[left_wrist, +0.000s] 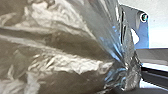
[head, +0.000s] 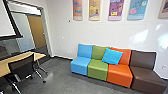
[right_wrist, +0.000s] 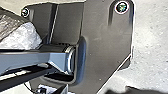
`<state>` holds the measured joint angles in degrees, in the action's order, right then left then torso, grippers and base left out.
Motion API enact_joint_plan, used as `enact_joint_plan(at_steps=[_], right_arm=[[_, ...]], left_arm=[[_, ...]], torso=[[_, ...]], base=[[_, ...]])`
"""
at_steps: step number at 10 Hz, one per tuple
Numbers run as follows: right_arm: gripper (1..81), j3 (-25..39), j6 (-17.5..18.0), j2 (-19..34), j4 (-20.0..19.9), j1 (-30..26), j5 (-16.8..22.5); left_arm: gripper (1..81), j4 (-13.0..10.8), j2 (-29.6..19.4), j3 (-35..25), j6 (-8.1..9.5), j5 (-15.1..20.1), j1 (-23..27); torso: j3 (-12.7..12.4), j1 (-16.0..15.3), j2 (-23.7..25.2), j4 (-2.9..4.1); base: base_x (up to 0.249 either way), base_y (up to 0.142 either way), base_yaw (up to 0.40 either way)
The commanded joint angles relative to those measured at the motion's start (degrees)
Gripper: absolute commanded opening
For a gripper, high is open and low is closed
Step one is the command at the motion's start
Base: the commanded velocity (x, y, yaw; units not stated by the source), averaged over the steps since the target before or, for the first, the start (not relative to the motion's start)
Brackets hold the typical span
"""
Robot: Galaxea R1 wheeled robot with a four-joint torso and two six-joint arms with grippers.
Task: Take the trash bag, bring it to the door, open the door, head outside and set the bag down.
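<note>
While the trash bag point(left_wrist: 57, 50) shows large and crumpled right by the left wrist camera, its shiny folds drawn together into a bunch, I can't tell how far open the left gripper is, or whether it grips that bunch. The right gripper's opening and hold I can't tell either. From twelve to two o'clock, a row of blue, green, orange and brown seats point(head: 97, 70) lines the wall point(head: 100, 31), a blue cushion point(head: 112, 56) leaning on it, posters point(head: 115, 9) above. At ten o'clock, a table point(head: 38, 55) and a mesh-backed chair point(head: 22, 66) partly block the way to the doorway point(head: 43, 18) beyond, towards eleven.
</note>
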<state>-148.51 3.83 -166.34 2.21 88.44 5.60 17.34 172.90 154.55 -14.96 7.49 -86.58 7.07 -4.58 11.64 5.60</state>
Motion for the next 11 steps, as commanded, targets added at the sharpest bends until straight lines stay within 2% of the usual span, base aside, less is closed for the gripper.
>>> enact_joint_plan(at_steps=[1,6,11], right_arm=[[81.1,0.1,-0.2,0.7,0.9,-2.6,3.4],[81.1,0.0,-0.2,0.4,1.0,-2.7,3.4],[81.1,0.0,-0.2,0.1,0.9,-2.7,3.4]], left_arm=[[1.0,-0.3,0.1,-0.3,-0.60,4.6,2.5],[1.0,-0.3,-0.1,-0.4,-1.21,4.8,2.6],[1.0,-0.4,-0.2,-0.5,-1.39,5.0,2.6]], torso=[[0.0,0.0,0.0,0.00],[0.0,0.0,0.0,0.00],[0.0,0.0,0.0,0.00]], base=[[0.000,0.000,0.000],[0.000,0.000,0.000],[0.000,0.000,-0.119]])
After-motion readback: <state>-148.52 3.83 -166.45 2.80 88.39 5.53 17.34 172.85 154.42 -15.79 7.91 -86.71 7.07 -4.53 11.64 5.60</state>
